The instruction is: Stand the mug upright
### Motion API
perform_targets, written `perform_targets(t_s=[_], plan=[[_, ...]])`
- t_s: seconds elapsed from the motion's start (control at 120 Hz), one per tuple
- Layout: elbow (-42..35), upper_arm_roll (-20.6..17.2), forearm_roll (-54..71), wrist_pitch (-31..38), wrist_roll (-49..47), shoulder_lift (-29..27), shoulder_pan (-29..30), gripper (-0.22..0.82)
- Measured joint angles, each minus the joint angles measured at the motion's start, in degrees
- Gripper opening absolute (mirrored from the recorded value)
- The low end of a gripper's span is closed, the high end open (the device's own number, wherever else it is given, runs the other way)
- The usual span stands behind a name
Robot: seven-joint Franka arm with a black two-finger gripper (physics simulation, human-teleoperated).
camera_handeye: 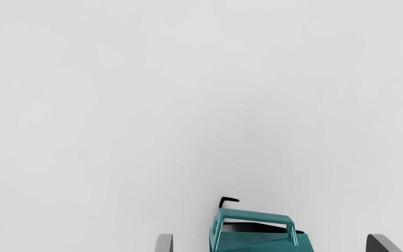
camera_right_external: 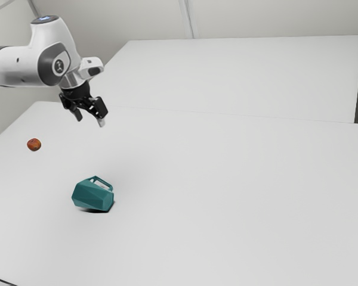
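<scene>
White bench (camera_right_external: 227, 196): mug (camera_right_external: 93, 195) on its side, well below the spread tool (camera_right_external: 90, 120); mug's long axis roughly parallel to closing direction.

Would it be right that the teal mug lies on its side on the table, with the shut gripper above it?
Not quite: the gripper is open, its fingers wide apart in the wrist view. The mug does lie on its side on the table, below it.
</scene>
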Motion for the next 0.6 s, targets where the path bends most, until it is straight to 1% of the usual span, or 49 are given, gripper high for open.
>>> perform_targets(t_s=[0.033, 0.092, 0.133, 0.225, 0.292, 0.392, 0.45, 0.55, 0.6], plan=[[-0.24, 0.3, -0.22, 0.03, 0.0, -0.02, -0.33, 0.6], [-1.52, 2.59, -2.49, 0.06, 0.33, -0.16, -1.61, 0.6], [-2.25, 3.6, -4.39, -0.17, 0.69, -0.64, -1.02, 0.6], [-5.5, 1.35, -11.86, -0.97, 1.82, -1.45, 6.34, 0.6], [-9.35, 0.77, -19.19, -2.35, 3.81, -1.45, 11.31, 0.6], [-11.9, 0.59, -25.3, -4.45, 6.75, -0.58, 15.89, 0.6], [-12.74, 0.59, -27.33, -5.57, 8.52, 0.49, 16.29, 0.6], [-12.8, 0.86, -29.25, -7.08, 11.41, 2.51, 14.33, 0.6], [-12.76, 0.96, -29.74, -7.69, 12.73, 3.05, 14.25, 0.6]])
